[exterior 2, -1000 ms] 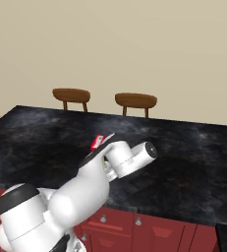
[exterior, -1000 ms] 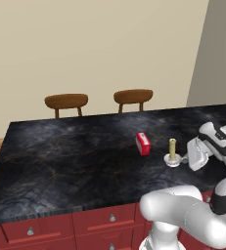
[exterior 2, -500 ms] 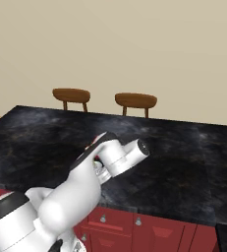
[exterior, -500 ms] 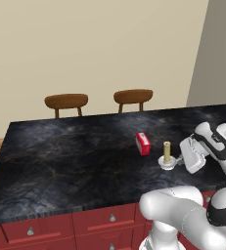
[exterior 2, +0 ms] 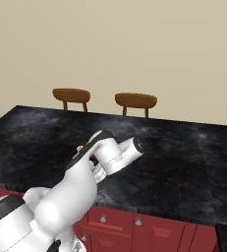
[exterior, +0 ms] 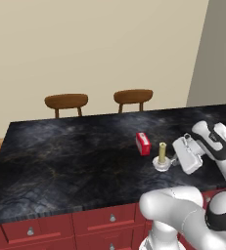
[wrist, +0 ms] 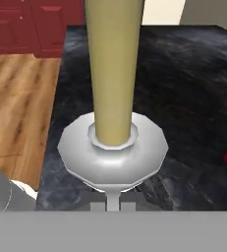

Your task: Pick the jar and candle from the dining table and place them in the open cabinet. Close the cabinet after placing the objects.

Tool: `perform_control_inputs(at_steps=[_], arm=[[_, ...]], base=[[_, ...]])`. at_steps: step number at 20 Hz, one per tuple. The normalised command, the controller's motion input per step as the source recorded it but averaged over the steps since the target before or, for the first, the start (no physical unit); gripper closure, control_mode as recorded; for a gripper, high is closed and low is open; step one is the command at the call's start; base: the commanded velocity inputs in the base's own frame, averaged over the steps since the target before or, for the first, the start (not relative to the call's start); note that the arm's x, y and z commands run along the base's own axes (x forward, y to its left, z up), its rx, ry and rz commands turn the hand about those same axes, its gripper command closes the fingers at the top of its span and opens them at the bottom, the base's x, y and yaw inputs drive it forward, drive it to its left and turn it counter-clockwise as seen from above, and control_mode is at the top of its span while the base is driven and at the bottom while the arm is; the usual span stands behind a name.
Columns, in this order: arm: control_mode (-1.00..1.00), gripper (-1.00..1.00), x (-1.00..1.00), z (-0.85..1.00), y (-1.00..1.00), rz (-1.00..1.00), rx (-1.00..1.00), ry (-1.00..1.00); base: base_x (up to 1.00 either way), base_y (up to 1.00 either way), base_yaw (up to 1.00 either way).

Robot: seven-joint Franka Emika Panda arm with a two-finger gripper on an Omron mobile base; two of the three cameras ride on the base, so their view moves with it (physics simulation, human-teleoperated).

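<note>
The candle (exterior: 162,152) is a pale tan stick upright in a small round white saucer above the black marbled dining table (exterior: 60,156), right of its middle. My gripper (exterior: 175,159) reaches in low from the right and meets the saucer's side. In the hand view the candle (wrist: 113,74) rises close ahead, and the saucer's thin handle (wrist: 113,199) runs down toward my fingers, which look closed on it. The jar is out of view, and so is the wall cabinet.
A small red box (exterior: 143,143) stands just behind and left of the candle. Two wooden chairs (exterior: 66,101) (exterior: 133,95) wait at the table's far side. In the hand view, wooden floor (wrist: 16,98) and low red drawer units (wrist: 31,24) lie beyond the table's edge.
My hand has moved left above the tabletop, and the candle has moved left with it, closer to the red box. The red box has stayed put.
</note>
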Motion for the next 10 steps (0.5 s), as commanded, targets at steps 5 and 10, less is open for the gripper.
perform_control_inputs(at_steps=[5, 10], arm=[[-1.00, 1.00, -0.30, 0.16, 0.00, 0.05, 0.28, -0.17], [-1.00, 1.00, -0.20, 0.46, 0.00, 0.03, 0.25, -0.09]], base=[[0.00, 0.00, 0.00], [0.00, 0.00, 0.00]])
